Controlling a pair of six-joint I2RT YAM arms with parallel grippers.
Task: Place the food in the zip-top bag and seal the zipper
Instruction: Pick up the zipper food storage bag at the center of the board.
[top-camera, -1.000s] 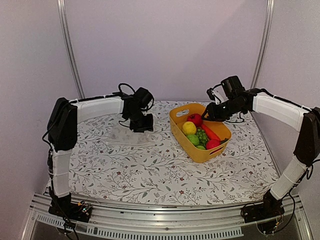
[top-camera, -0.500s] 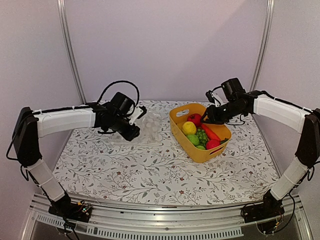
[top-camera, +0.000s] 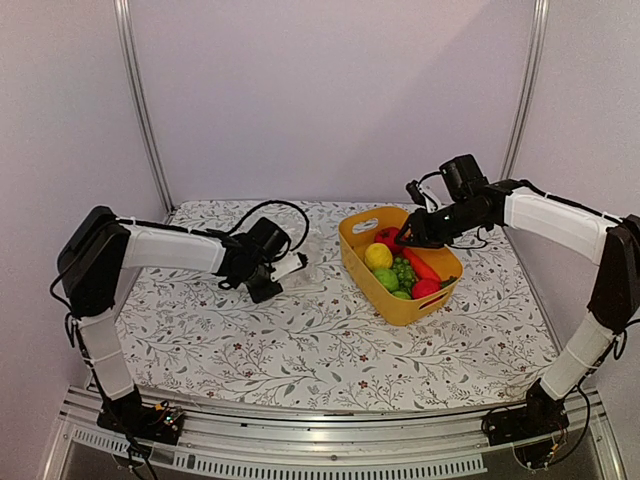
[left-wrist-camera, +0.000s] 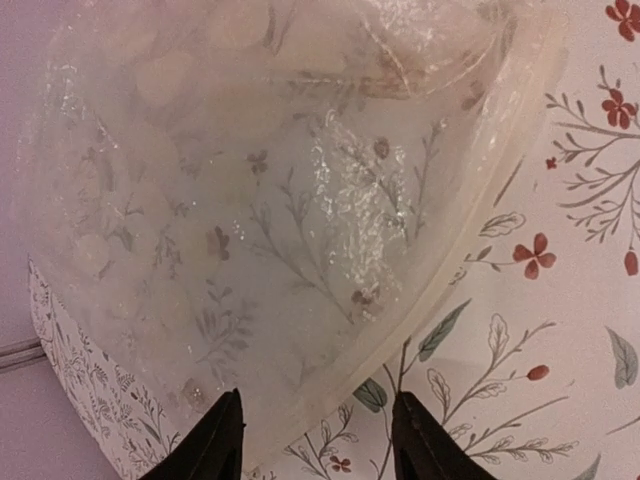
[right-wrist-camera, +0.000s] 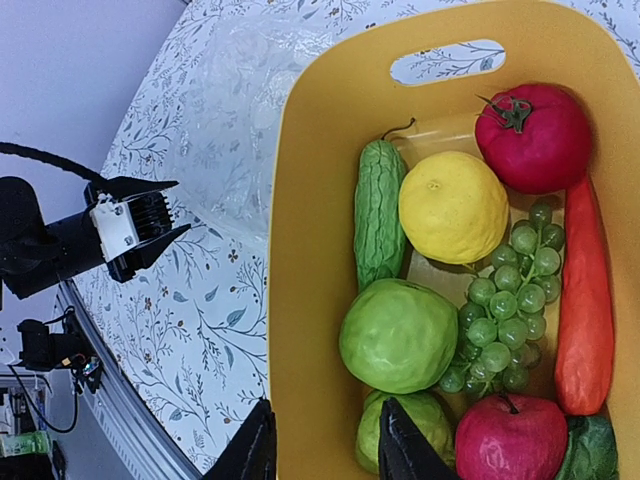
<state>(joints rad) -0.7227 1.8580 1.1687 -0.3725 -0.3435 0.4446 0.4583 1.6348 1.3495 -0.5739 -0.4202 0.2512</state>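
Zip-top bag (left-wrist-camera: 250, 200) | left arm (top-camera: 180, 248) dropped low, jaws open at edge

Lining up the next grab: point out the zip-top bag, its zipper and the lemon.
zip-top bag (left-wrist-camera: 250, 220), left wrist view, middle of its clear panel.
zipper (left-wrist-camera: 432, 300), left wrist view, midway along the strip.
lemon (right-wrist-camera: 453, 207), right wrist view, centre of its skin.

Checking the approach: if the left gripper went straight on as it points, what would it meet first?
Probably the zip-top bag, its zipper edge lying just ahead of the left gripper, fingers open; depth is uncertain.
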